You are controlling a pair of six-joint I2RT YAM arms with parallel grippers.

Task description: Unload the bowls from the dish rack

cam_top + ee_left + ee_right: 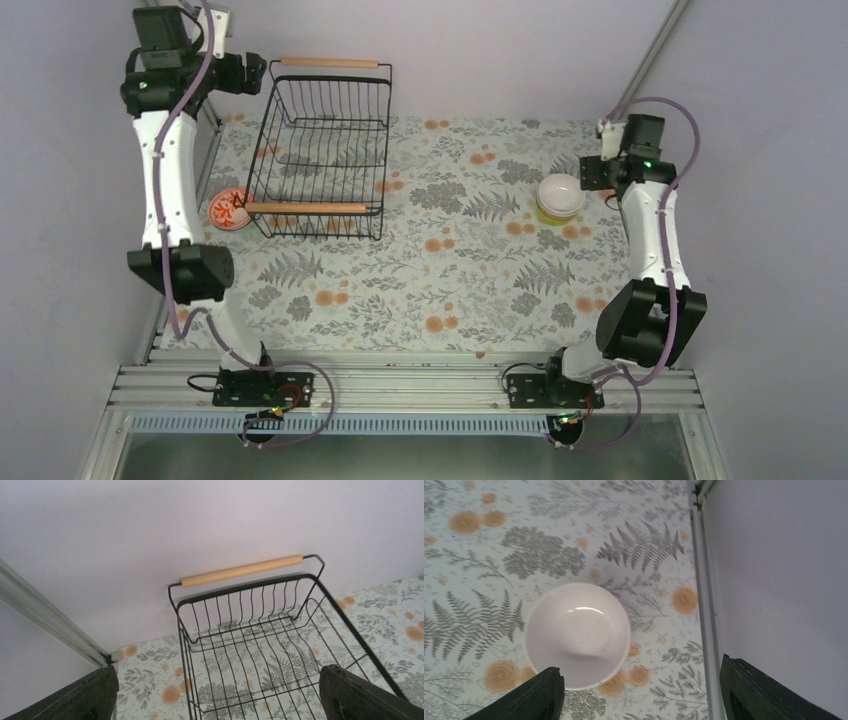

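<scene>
While my left gripper [219, 680] gapes empty at the table's [450, 285] far-left corner, rack [245, 586] just ahead, my open, empty right gripper [639, 680] overhangs the white bowl [578, 635].

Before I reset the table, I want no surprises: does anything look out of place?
Nothing spilled or broken. Only the red-patterned bowl stands out: alone beside the near left corner of the rack, far from the stacked bowls at right.

A robot test booth: plain walls [500, 50], aluminium mounting rails [400, 385], a fern-print tablecloth [450, 280].
</scene>
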